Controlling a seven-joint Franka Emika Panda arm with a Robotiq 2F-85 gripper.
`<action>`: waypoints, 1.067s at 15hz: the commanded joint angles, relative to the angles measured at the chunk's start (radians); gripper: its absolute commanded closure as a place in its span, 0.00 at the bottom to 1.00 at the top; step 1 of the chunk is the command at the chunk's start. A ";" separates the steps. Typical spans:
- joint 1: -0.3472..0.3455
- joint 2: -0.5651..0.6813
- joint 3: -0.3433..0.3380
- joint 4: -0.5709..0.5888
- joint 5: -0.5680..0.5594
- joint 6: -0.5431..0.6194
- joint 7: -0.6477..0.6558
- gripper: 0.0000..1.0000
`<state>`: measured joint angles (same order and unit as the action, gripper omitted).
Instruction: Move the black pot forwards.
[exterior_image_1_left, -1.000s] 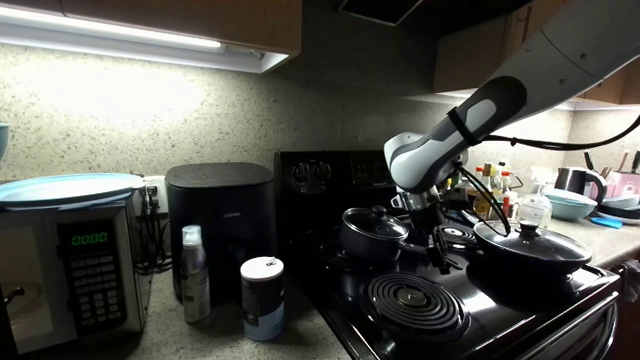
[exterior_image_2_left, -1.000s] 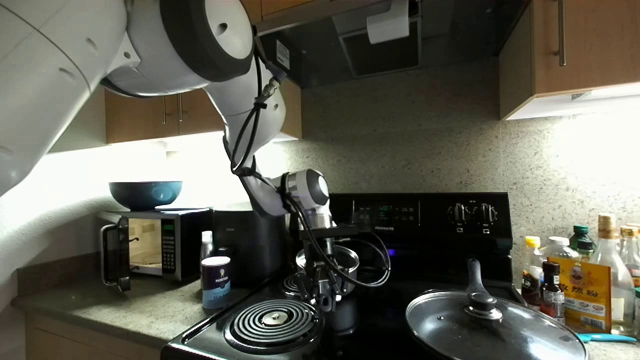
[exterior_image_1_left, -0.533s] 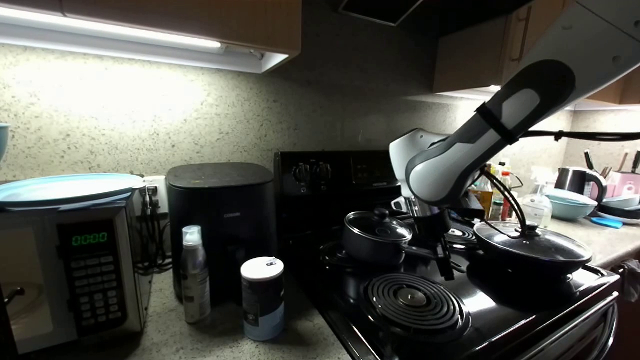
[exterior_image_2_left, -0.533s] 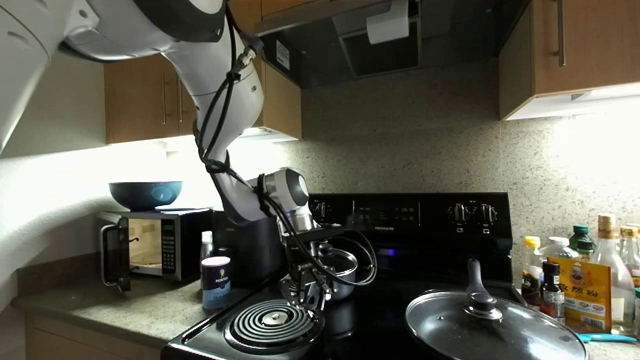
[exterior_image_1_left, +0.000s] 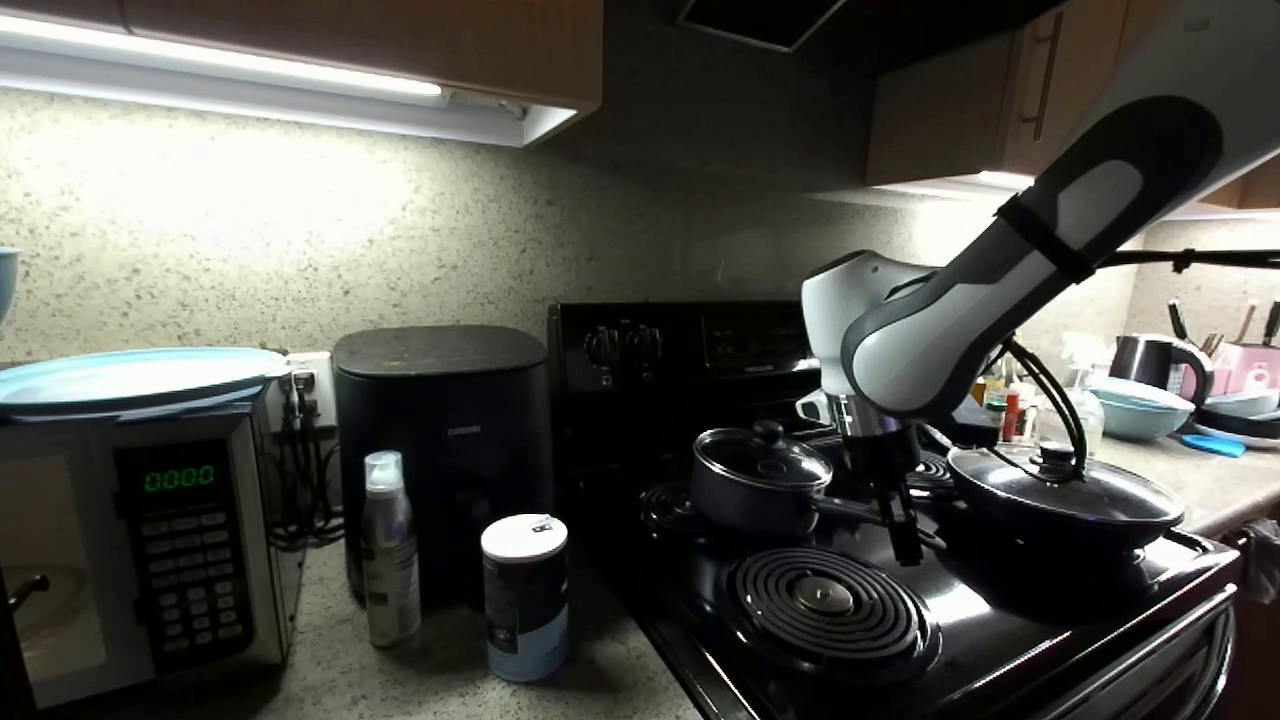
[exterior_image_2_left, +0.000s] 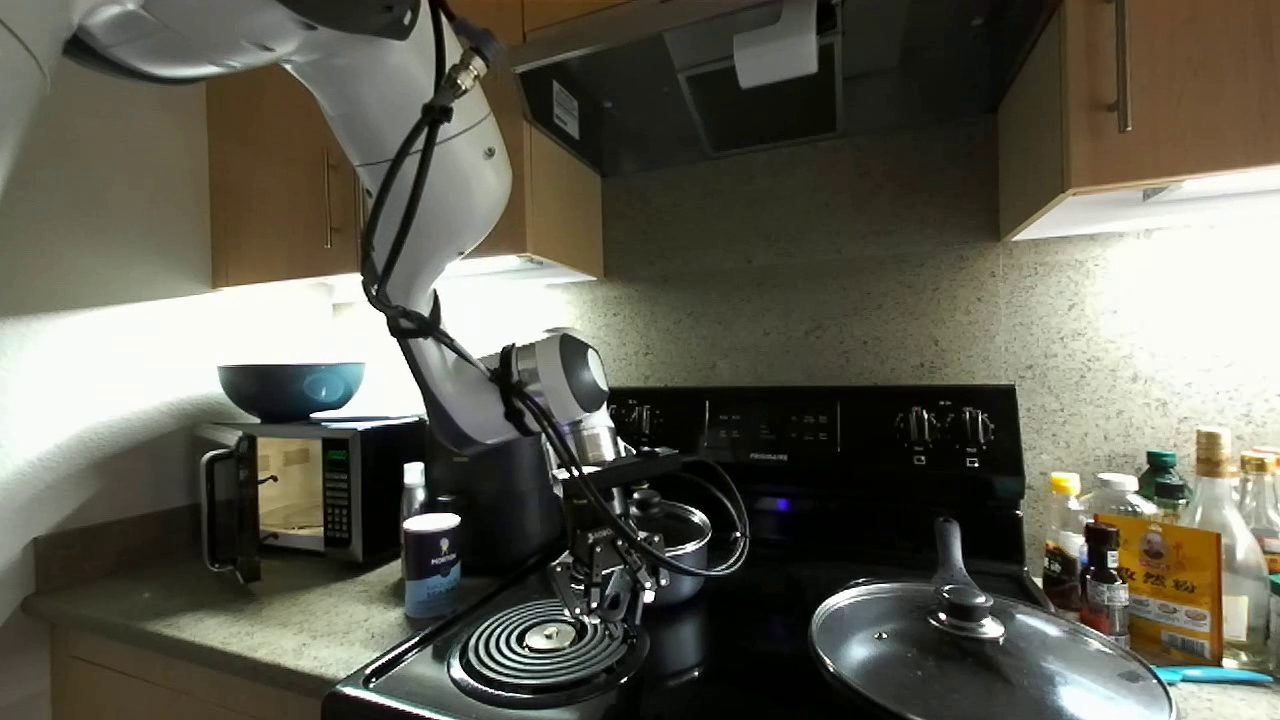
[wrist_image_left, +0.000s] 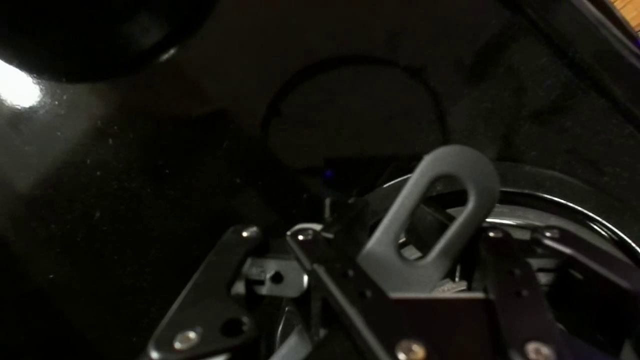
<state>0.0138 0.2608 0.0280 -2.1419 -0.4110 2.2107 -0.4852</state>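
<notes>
The black pot (exterior_image_1_left: 750, 495), with its glass lid and knob, is at the rear left of the stove, and it also shows behind the arm in an exterior view (exterior_image_2_left: 685, 585). Its handle points toward the stove's front. My gripper (exterior_image_1_left: 902, 535) is shut on that handle, seen also in an exterior view (exterior_image_2_left: 605, 605). In the wrist view the grey looped end of the pot handle (wrist_image_left: 400, 272) sticks out past the jaws. The fingertips are mostly hidden there and the pot body is out of view. Whether the pot touches the stove, I cannot tell.
The wide lidded pan (exterior_image_1_left: 1070, 500) stands at the stove's front right. The front-left coil burner (exterior_image_1_left: 825, 600) lies before the pot and shows in the wrist view (wrist_image_left: 555, 215). A blue can (exterior_image_1_left: 525, 610), spray bottle (exterior_image_1_left: 390, 560) and air fryer (exterior_image_1_left: 445, 470) stand on the left counter.
My gripper has moved toward the stove's front, and the black pot has shifted a little the same way with it. More of the rear-left burner shows beside the pot. The other objects have not moved.
</notes>
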 joint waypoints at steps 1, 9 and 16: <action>0.016 -0.022 0.008 -0.039 -0.044 0.009 0.015 0.93; 0.071 -0.226 0.029 -0.327 -0.260 0.062 0.136 0.93; 0.075 -0.458 0.048 -0.560 -0.313 0.146 0.260 0.93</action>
<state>0.0926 -0.0785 0.0705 -2.5937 -0.6849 2.3030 -0.2744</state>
